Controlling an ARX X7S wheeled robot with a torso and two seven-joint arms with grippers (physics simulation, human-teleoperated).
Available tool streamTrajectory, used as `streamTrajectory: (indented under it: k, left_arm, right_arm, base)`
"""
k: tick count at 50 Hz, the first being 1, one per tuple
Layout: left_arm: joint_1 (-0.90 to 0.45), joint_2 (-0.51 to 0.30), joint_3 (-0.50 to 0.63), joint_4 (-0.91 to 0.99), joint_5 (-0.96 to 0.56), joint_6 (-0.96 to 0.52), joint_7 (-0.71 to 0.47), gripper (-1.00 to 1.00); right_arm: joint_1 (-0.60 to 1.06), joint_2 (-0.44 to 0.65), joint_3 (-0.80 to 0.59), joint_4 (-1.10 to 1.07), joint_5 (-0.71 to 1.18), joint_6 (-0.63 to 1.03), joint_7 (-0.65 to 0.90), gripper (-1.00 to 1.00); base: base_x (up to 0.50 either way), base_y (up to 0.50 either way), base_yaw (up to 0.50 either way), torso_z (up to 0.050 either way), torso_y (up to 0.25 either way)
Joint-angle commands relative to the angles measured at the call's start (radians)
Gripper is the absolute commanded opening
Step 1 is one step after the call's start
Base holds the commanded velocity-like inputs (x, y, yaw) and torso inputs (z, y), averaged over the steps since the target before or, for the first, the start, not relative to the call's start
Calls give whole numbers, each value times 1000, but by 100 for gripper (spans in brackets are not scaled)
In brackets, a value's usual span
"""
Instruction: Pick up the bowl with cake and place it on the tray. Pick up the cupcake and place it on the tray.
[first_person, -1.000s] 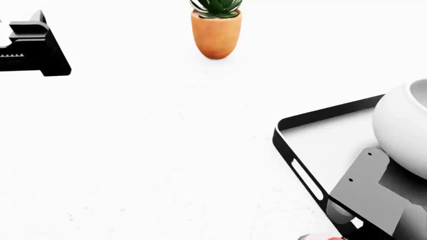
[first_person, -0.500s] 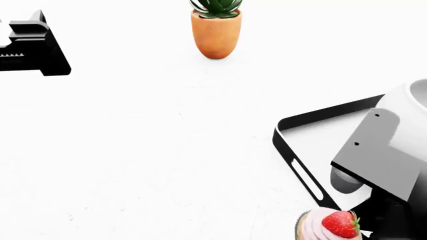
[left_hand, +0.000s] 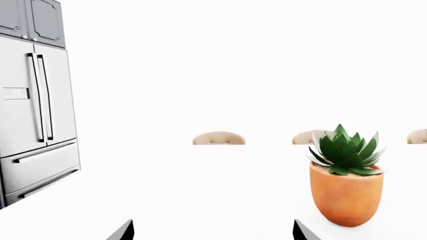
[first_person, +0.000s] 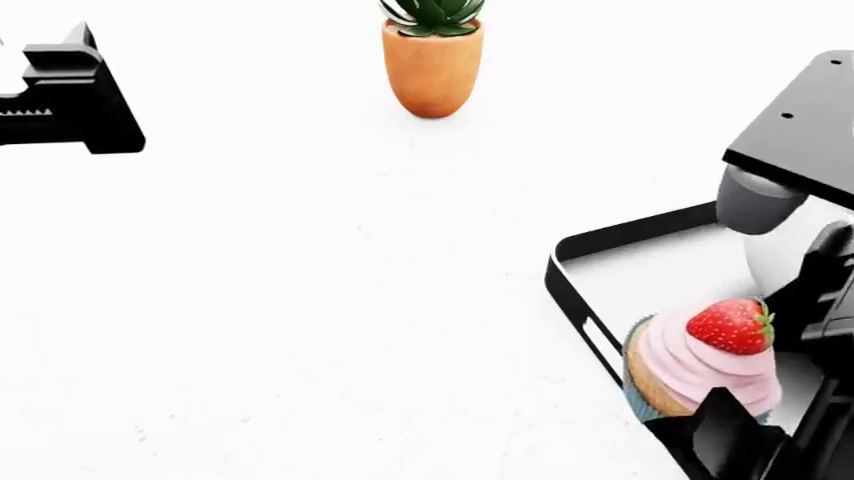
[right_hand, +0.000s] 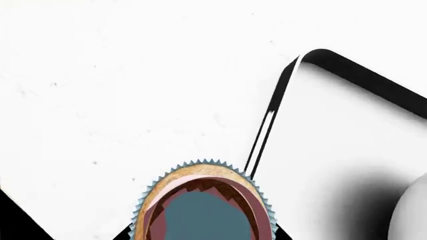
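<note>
The right gripper (first_person: 747, 400) is holding the cupcake (first_person: 701, 360), its jaws clamped on the wrapper from either side, one black finger showing below the cake and another behind it toward the bowl. In the head view the cupcake is hanging tilted at the slotted left wall of the tray (first_person: 571, 300), its strawberry pointing up and to the right. The right wrist view is looking down onto the cupcake, with the tray's slotted wall (right_hand: 263, 135) running just beside it. The bowl with cake (first_person: 787, 265) is sitting on the tray's floor at the far right, mostly hidden behind the right arm; its inside is not showing. The left gripper (first_person: 60, 95) is hovering well apart at the far left over the white surface (first_person: 294, 300), its jaws standing apart and holding nothing. An orange plant pot (first_person: 431, 65) is standing at the far edge.
</note>
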Motion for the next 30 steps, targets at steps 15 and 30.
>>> streamTrajectory:
  k: [15, 30]
  left_arm:
    - [2, -4, 6, 9, -4, 4, -3, 100]
    - [7, -4, 9, 15, -1, 8, -3, 100]
  right_arm:
    - [20, 175, -49, 61, 13, 52, 88, -100]
    - [-19, 237, -33, 24, -30, 43, 100, -100]
  base:
    - [0, 0, 0, 0, 0]
    - [0, 0, 0, 0, 0]
